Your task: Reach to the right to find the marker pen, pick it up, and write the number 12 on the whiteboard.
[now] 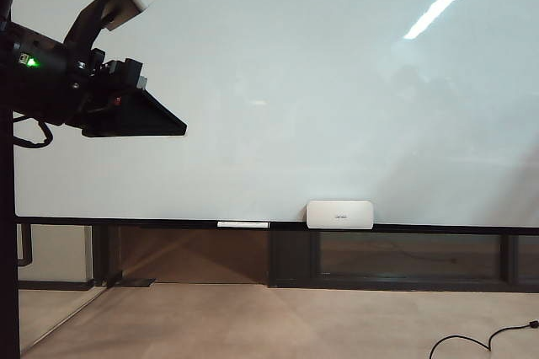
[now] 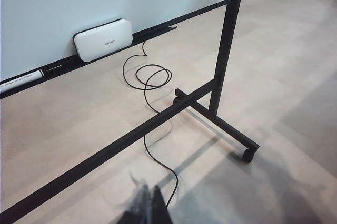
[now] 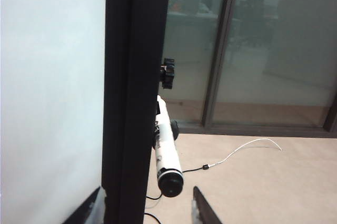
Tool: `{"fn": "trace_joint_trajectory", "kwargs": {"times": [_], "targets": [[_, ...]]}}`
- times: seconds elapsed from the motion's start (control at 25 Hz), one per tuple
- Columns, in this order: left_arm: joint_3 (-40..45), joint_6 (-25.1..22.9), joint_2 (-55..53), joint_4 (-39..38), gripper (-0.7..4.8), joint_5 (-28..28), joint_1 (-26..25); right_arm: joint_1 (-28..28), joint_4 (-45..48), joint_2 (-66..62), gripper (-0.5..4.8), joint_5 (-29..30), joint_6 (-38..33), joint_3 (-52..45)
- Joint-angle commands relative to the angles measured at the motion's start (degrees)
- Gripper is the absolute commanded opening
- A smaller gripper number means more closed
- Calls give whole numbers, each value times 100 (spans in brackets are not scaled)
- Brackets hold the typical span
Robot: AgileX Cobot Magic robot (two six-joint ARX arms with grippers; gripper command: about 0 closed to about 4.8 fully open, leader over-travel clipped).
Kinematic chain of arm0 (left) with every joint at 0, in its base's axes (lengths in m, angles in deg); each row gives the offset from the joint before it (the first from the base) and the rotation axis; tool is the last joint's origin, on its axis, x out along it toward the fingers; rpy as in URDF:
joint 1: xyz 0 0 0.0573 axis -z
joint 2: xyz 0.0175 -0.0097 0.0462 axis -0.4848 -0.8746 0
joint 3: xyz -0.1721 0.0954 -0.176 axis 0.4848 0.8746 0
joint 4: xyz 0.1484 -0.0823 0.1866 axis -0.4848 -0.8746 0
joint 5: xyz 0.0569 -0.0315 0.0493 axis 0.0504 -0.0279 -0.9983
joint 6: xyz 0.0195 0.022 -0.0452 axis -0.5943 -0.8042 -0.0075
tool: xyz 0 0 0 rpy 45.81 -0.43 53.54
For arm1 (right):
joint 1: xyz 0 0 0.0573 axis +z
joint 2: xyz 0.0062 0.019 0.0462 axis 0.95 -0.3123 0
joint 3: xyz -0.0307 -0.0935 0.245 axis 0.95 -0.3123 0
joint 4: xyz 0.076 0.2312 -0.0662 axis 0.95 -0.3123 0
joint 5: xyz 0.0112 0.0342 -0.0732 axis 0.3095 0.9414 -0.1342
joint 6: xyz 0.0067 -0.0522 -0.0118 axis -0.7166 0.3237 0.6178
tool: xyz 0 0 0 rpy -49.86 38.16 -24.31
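the whiteboard (image 1: 295,89) filled nearly the whole exterior view, glossy and pale, with ceiling lights reflected near its upper right. on its bottom ledge sat a small white box (image 1: 339,214), and just to the left of that lay a thin white stick (image 1: 243,225), flat along the ledge.

the left arm hung at the upper left of the exterior view, dark against the board. its left gripper (image 2: 147,205) showed in its own wrist view only as blurred dark tips above the floor, close together, nothing between them — whether it was fully clenched, i could not tell. that view also took in the board's black stand (image 2: 221,71) with a castor wheel (image 2: 247,154) and a black cable (image 2: 150,84) looping across the floor near the box.

over on the right wrist view, the marker pen (image 3: 166,153) stood out beside the board's dark side frame (image 3: 134,98), white barrel with a black end facing the camera, mounted by the frame's edge. the right gripper (image 3: 150,208) sat just under it, its two dark fingers spread apart, one either side of the frame's foot, released and gripping nothing. the pen stayed clear of the fingers, not touched.
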Motion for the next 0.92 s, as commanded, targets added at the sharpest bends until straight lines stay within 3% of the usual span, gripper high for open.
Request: {"fn": "trace_joint_trajectory", "kwargs": {"times": [0.04,0.24,0.4,0.44,0.48,0.76,0.88,0.92], "targets": [[-20,-20,11,55,-5,0,-7,-59,59,28,211,-144,74,26],[-20,-109,11,55,-5,-131,-11,-98,-90,28,210,-101,-684,26],[-20,-133,11,61,-5,-133,-11,-77,-262,-11,214,299,-101,28],[-20,-133,11,59,-5,-133,-11,-55,-262,-35,223,299,26,28],[-20,-131,11,59,-5,-160,-11,-35,-229,-94,274,286,205,72],[-20,-127,11,57,-5,-254,-11,-44,-271,-485,286,166,157,682],[-20,-127,11,52,-5,-249,-11,-44,-374,-507,361,208,155,935],[-20,-127,11,52,-5,-243,-11,-48,-413,-507,361,201,155,988]]}}
